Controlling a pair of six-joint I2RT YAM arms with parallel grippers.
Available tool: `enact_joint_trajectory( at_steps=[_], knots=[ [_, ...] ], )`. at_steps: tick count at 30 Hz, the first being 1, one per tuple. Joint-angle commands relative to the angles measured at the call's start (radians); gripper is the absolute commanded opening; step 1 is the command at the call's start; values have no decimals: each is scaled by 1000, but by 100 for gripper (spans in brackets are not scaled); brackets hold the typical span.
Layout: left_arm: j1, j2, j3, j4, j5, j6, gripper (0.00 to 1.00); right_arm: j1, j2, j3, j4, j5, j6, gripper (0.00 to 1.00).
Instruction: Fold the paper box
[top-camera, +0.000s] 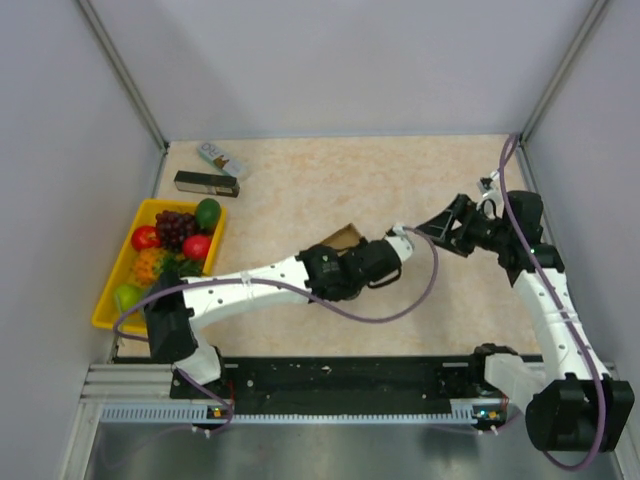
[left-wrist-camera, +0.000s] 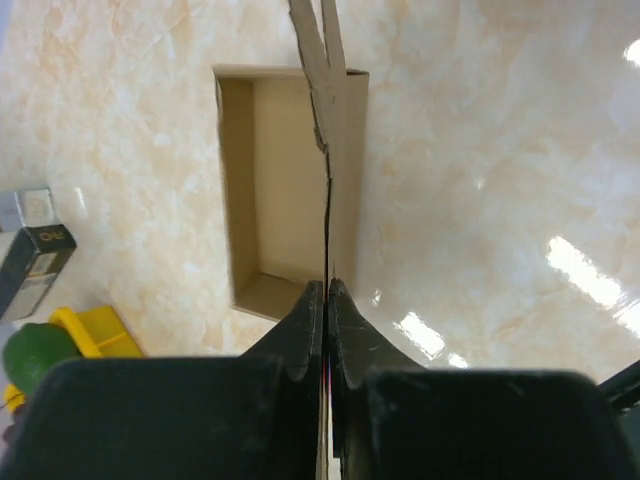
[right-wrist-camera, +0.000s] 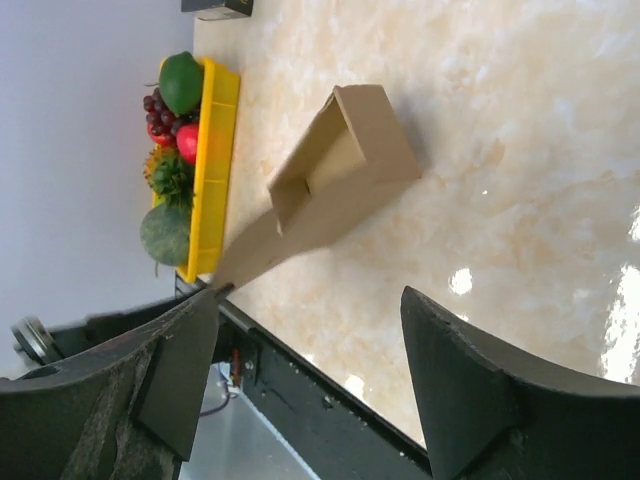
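The paper box (top-camera: 345, 237) is a brown cardboard carton held up off the table by my left gripper, half hidden under my left wrist in the top view. In the left wrist view its hollow (left-wrist-camera: 285, 180) lies below me. A long flap (left-wrist-camera: 325, 60) rises edge-on into my left gripper (left-wrist-camera: 327, 290), which is shut on it. My right gripper (top-camera: 425, 230) is to the right of the box and apart from it. In the right wrist view it (right-wrist-camera: 310, 300) is open with nothing between the fingers. The box (right-wrist-camera: 350, 150) lies beyond, and the flap slants down toward my left finger (right-wrist-camera: 185, 360).
A yellow tray (top-camera: 110, 300) of fruit sits at the table's left edge. A slim black box (top-camera: 206, 183) and a small white packet (top-camera: 222, 158) lie at the back left. Grey walls close in on three sides. The black base rail (top-camera: 340, 375) runs along the near edge.
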Motion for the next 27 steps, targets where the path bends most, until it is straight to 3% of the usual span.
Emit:
enact_joint_trajectory(
  at_steps=[1, 4, 7, 9, 12, 16, 21, 27],
  knots=[
    [112, -5, 178, -155, 230, -206, 0, -22, -17, 36, -17, -1, -91, 73],
    [203, 8, 268, -227, 283, -338, 0, -22, -42, 2, -30, 30, -117, 73],
    [321, 47, 323, -267, 427, -480, 0, -3, -63, -36, -31, 10, -152, 73],
    [384, 100, 378, -308, 500, -580, 0, 119, -74, -56, -22, 35, -198, 74],
    [410, 172, 442, -351, 470, -710, 0, 259, -118, -88, -1, 174, -232, 74],
    [454, 251, 465, -403, 533, -1013, 0, 405, -241, -229, 246, 276, -205, 75],
    [491, 292, 460, -425, 637, -1223, 0, 652, -302, -366, 407, 647, -232, 75],
    [494, 266, 442, -417, 536, -1338, 0, 945, -251, -319, 434, 1020, -274, 72]
  ],
)
